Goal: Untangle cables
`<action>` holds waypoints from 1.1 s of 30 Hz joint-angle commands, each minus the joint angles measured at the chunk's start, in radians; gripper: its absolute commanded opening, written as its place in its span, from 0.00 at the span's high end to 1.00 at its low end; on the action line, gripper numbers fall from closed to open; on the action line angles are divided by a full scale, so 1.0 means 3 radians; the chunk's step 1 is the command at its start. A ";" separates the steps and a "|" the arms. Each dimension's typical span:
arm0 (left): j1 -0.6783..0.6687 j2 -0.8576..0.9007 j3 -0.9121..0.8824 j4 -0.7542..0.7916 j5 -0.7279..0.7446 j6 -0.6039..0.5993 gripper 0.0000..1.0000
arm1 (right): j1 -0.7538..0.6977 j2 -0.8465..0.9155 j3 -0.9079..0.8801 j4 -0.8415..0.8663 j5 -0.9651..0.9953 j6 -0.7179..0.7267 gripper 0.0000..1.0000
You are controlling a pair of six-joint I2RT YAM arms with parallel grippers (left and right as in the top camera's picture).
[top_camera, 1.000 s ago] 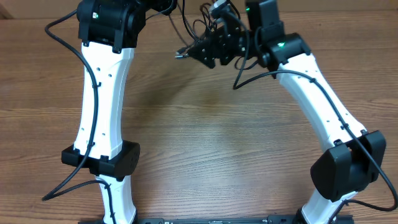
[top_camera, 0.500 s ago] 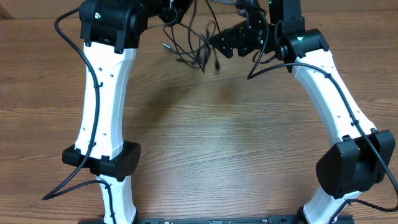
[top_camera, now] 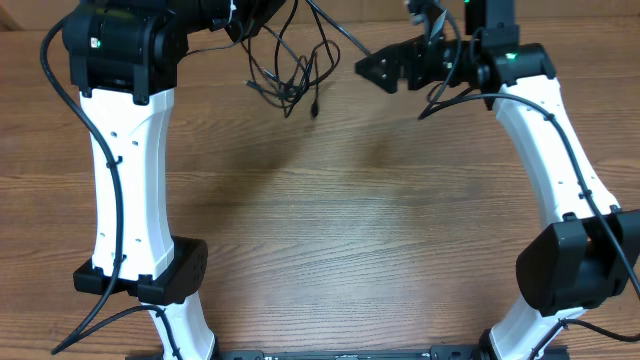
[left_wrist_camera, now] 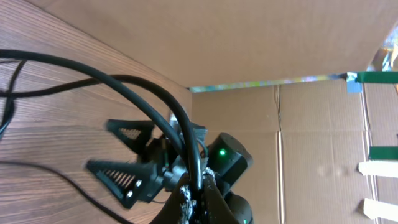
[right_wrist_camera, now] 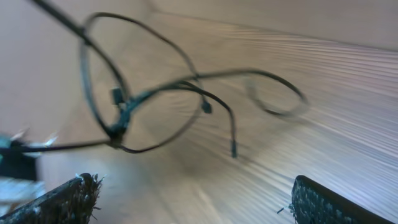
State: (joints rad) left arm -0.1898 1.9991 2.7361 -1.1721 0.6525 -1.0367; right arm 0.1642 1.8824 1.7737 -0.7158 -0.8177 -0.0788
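The thin black cables (top_camera: 290, 70) hang in a tangled bundle above the far middle of the table, with a plug dangling at the bottom. My left gripper (top_camera: 248, 22) is shut on a cable (left_wrist_camera: 186, 149) and holds the bundle up; the strand runs between its fingertips (left_wrist_camera: 198, 196). My right gripper (top_camera: 375, 70) is open and empty, just right of the bundle. In the right wrist view the looped cables (right_wrist_camera: 161, 93) hang ahead of its spread fingers (right_wrist_camera: 193, 199).
The wooden table (top_camera: 330, 220) lies below the arms. A cardboard wall (left_wrist_camera: 311, 143) stands behind the table's far edge. The white arm links (top_camera: 125, 170) (top_camera: 550, 140) reach over the left and right sides.
My right gripper has moved right, still open. My left arm has swung left, carrying the bundle with it.
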 commanded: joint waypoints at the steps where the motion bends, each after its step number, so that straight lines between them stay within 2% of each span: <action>1: -0.0023 -0.0083 0.0052 0.0067 0.0220 0.0225 0.96 | 0.0175 -0.0001 0.0042 0.0067 -0.0567 -0.0118 0.02; 3: -0.0023 -0.0083 0.0052 0.0058 0.0247 0.0359 0.96 | 0.0292 -0.0001 0.0042 0.0076 -0.0849 -0.0296 0.02; 6: -0.0024 -0.0081 0.0052 0.0041 0.0426 0.0626 0.96 | 0.0426 -0.0001 0.0042 0.0116 -0.0858 -0.0379 0.03; 15: -0.0099 -0.0081 0.0052 -0.0020 0.0340 0.0769 0.96 | 0.0732 -0.0001 0.0042 0.0154 -0.0893 -0.0376 0.06; 16: -0.0125 -0.0081 0.0052 -0.0020 0.0301 0.0778 0.96 | 0.0774 -0.0001 0.0042 0.0178 -0.0893 -0.0376 0.10; 17: -0.0163 -0.0081 0.0052 -0.0029 0.0240 0.0773 0.96 | 0.0811 -0.0001 0.0042 0.0205 -0.0865 -0.0374 0.40; 18: -0.0198 -0.0081 0.0052 -0.0051 0.0153 0.0762 0.96 | 0.0837 -0.0001 0.0042 0.0228 -0.0785 -0.0348 0.83; 19: -0.0205 -0.0081 0.0052 -0.0042 0.0149 0.0762 0.96 | 0.0839 -0.0001 0.0042 0.0214 -0.0591 -0.0295 0.96; 22: -0.0149 -0.0083 0.0052 0.0062 0.0264 0.0690 0.96 | 0.0813 -0.0001 0.0042 0.0102 0.0155 -0.0163 0.96; 23: -0.0056 -0.0083 0.0052 0.0205 0.0460 0.0605 0.96 | 0.0771 -0.0001 0.0042 0.0006 0.0413 -0.0165 0.96; 25: 0.0058 -0.0083 0.0052 0.0348 0.0626 0.0500 0.96 | 0.0701 -0.0001 0.0042 -0.0100 0.0645 -0.0178 0.96; 33: 0.0582 -0.0083 0.0052 0.0458 0.1152 0.0375 0.96 | 0.0202 -0.0001 0.0042 -0.0303 0.0777 -0.0177 0.96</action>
State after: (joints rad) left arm -0.0601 1.9987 2.7350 -1.0462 0.8829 -0.9070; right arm 0.2840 1.8843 1.7813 -0.7952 -0.6353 -0.1375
